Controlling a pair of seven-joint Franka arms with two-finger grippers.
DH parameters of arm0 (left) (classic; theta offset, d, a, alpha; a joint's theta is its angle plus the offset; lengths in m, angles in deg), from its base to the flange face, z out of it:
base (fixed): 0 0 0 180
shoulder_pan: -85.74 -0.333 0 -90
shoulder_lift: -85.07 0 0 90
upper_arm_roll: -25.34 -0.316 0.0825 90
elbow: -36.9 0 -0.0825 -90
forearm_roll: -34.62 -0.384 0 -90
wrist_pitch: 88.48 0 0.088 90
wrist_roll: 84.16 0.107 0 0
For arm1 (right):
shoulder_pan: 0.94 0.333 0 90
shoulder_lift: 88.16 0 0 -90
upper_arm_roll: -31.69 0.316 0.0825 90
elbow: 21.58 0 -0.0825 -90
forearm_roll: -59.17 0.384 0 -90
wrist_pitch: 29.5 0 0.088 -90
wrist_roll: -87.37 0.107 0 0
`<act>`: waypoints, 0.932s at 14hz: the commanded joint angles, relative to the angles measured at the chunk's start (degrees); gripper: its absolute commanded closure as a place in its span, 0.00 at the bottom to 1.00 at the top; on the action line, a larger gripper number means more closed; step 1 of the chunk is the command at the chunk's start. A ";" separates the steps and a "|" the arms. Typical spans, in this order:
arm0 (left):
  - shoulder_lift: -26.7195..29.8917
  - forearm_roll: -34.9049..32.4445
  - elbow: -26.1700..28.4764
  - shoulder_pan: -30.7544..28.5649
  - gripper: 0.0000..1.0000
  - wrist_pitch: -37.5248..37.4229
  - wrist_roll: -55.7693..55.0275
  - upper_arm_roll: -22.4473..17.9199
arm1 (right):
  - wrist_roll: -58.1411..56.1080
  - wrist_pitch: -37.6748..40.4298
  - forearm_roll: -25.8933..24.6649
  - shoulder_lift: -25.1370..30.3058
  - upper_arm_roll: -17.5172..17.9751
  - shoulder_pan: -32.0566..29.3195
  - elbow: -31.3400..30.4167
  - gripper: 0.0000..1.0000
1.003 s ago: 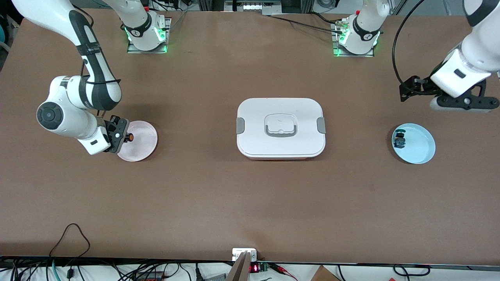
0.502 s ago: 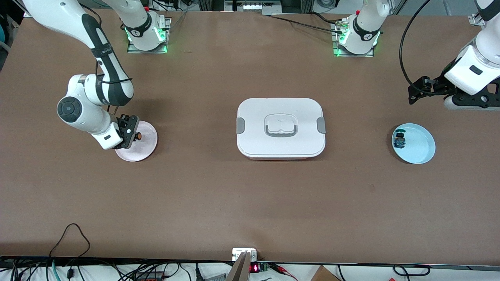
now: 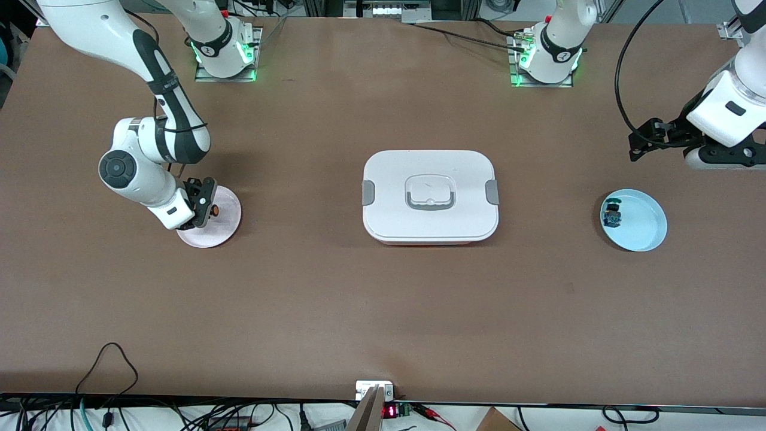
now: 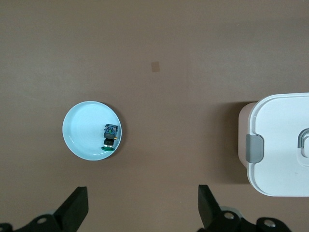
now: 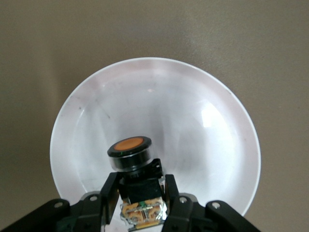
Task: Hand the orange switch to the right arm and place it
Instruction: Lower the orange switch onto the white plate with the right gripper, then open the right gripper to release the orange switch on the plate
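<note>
Over pink plate (image 5: 203, 125): orange switch (image 5: 133, 166) on its side

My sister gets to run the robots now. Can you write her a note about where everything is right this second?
Right gripper: shut on the orange switch, just over the pink plate.
Left gripper: open, holding nothing, waiting up over the table near the blue plate.
Blue plate holds the other switch. The white box sits mid-table, closed.
Done: the right arm has the orange switch.
Left: probably lower it, let go on the pink plate, back away.
</note>
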 commanded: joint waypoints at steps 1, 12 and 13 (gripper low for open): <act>-0.71 -0.02 -1.63 -0.54 0.00 -1.21 -0.30 0.15 | -0.89 -2.45 -0.94 -0.09 -0.01 -0.03 -1.62 0.97; -1.50 0.34 -1.72 -2.91 0.00 -1.04 -0.75 0.94 | -0.09 15.89 0.29 9.75 -0.01 -0.11 7.49 0.00; -1.50 0.33 -1.63 -3.00 0.00 -1.03 -0.65 0.94 | -0.09 18.44 0.38 9.84 -0.01 -0.11 10.13 0.00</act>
